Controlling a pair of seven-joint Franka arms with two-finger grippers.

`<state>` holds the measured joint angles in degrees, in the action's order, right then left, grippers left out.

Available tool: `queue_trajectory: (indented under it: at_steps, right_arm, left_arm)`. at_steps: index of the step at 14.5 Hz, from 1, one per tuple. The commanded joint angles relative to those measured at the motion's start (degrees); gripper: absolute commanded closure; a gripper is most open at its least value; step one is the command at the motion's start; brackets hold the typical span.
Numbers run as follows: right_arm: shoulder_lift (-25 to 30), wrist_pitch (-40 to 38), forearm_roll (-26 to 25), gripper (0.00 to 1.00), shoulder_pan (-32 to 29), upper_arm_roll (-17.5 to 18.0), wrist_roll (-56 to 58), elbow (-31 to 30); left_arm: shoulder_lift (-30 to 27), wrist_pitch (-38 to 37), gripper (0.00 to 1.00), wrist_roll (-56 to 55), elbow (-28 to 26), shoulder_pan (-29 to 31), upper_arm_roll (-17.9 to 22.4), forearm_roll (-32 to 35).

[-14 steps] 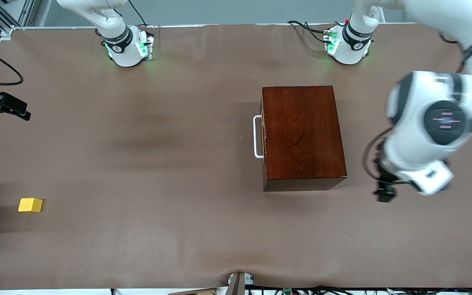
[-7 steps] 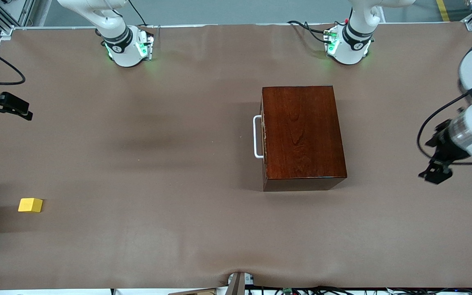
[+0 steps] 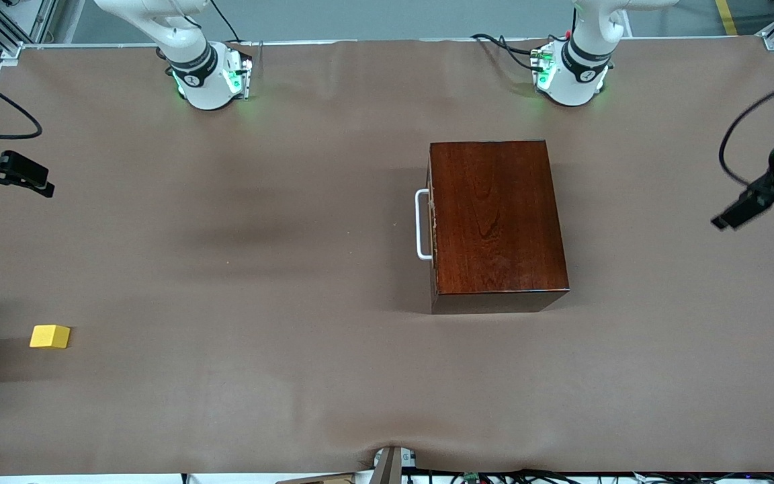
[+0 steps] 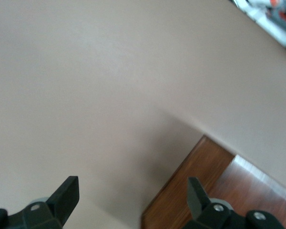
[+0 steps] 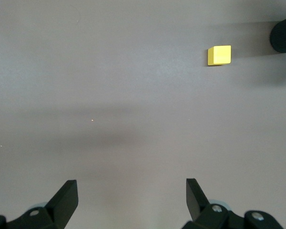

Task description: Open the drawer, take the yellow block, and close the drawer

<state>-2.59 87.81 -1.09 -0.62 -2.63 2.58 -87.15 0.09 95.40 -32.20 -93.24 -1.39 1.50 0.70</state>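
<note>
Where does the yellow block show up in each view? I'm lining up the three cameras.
Front view: the yellow block lies on the brown table cover at the right arm's end, nearer the camera than the wooden box.
Left wrist view: not in it; only a corner of the wooden box and the cover show.
Right wrist view: the block lies on the cover beside a dark round object.
Shared landmark: the brown table cover.

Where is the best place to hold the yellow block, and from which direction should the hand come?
Grip the yellow block across two opposite upright faces, coming straight down from above. It lies flat on the table with open space all around, so the fingers would probably fit on either pair of sides. The dark thing beside it suggests taking the pair that keeps clear of it.
</note>
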Motion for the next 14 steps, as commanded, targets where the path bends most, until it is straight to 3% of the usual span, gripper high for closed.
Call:
queue_trajectory:
  at_steps: [1,8,14]
  right_arm:
    - [0.9,-1.0,0.2,0.0,-1.1,1.1,-0.3,-0.4]
    - [0.9,-2.6,2.6,0.0,-1.8,0.8,-3.2,-0.7]
    - [0.7,-3.1,3.0,0.0,-1.4,1.0,-8.2,-0.7]
  left_arm:
    - [-3.1,-2.6,0.0,11.4,-2.5,1.9,-3.8,-1.0]
    - [-3.9,-6.5,0.0,32.8,-1.6,1.9,-6.8,-0.9]
    - [-1.8,-7.4,0.0,33.6,2.4,2.0,-6.7,-1.0]
